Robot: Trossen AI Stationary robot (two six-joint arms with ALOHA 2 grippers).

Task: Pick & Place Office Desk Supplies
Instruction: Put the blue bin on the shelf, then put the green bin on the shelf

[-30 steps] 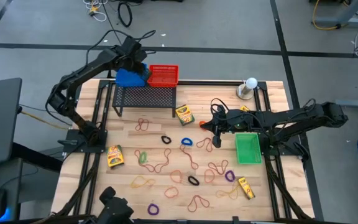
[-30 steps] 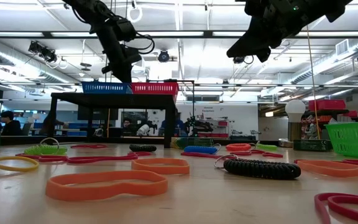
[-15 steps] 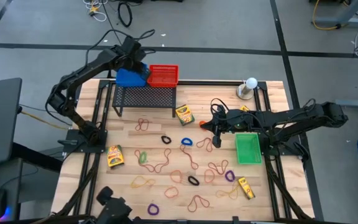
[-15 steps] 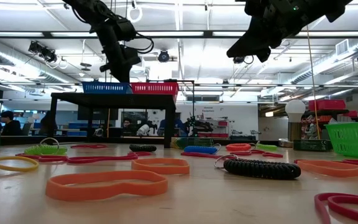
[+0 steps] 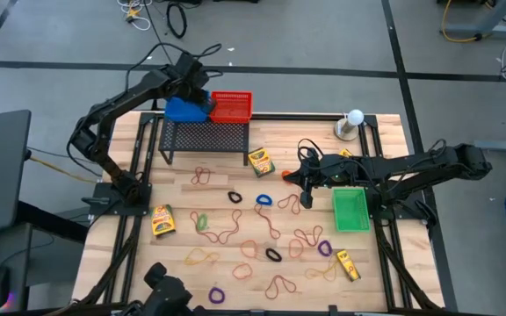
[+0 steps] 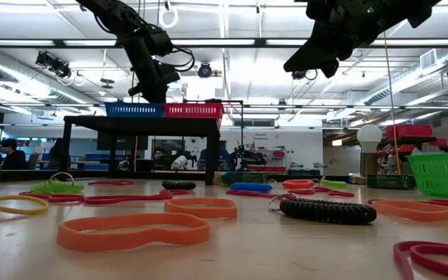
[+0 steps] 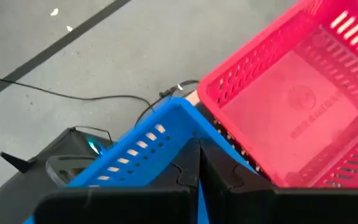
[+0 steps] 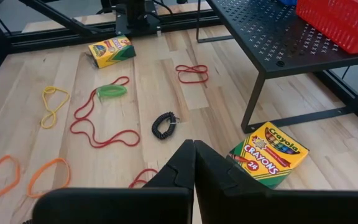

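My left gripper (image 5: 191,83) is shut over the blue basket (image 5: 183,110), which stands beside the red basket (image 5: 231,106) on the black shelf (image 5: 205,136) at the far left. In the left wrist view its fingertips (image 7: 197,155) lie just over the blue basket's rim (image 7: 166,124), near the red basket (image 7: 291,106). My right gripper (image 5: 290,180) is shut and empty, hovering above the table's middle right. Many rubber bands (image 5: 235,230) and yellow crayon boxes (image 5: 260,161) (image 5: 162,220) (image 5: 348,264) lie flat on the wooden table. My left gripper's shut fingers come from above at the blue basket's rim (image 7: 173,115) on the side by the red basket. Whether they touch it, I cannot tell.
A green basket (image 5: 351,209) stands on the table at the right, just right of my right gripper. A white ball on a round base (image 5: 353,121) stands at the far right. A black coiled band (image 8: 163,124) and a crayon box (image 8: 269,154) lie below my right gripper.
My left gripper has hardly moved, staying shut above the blue basket.
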